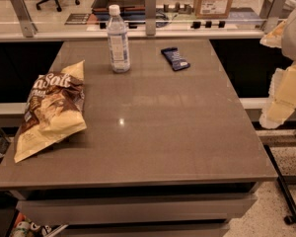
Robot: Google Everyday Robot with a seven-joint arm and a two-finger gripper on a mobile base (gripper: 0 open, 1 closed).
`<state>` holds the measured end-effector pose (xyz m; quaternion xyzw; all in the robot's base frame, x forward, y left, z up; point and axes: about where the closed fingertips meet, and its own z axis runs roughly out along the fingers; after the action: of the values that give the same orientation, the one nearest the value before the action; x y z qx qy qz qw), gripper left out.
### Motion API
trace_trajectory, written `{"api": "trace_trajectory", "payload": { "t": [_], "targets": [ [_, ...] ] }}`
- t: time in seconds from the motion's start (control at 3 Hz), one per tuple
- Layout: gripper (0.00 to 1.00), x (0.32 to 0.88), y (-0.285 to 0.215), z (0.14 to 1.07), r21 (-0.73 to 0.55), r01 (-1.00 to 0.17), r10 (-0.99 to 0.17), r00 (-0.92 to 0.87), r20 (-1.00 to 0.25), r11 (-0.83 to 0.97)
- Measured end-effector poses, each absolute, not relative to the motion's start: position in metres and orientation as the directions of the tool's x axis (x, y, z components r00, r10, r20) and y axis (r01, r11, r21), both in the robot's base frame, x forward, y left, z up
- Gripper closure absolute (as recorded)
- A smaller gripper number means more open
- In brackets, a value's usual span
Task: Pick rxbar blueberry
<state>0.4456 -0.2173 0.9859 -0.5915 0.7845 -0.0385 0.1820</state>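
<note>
One camera looks from high above the near end of the table (163, 132), tilted down across its top toward the divider (79, 26) at the far side. It is close enough that the table fills most of the view. The gripper (278, 105) hangs at the right edge, off the table.

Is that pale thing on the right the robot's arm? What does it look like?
Yes. The arm is smooth white and cream casing, rounded at the top, blockier below with a ridged edge. It narrows to the cream pincer at the view's right edge, off the table's right side. No cables or markings show.
</note>
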Motion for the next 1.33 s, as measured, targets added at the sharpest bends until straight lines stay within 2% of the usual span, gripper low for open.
{"api": "trace_trajectory", "payload": {
  "t": [0.67, 1.33],
  "targets": [
    [0.00, 0.479, -0.230, 0.974, -0.277, -0.826, -0.823, -0.336, -0.458, 0.492],
    [0.00, 0.506, -0.219, 0.963, -0.288, -0.695, -0.655, -0.341, -0.674, 0.659]
  ]
}}
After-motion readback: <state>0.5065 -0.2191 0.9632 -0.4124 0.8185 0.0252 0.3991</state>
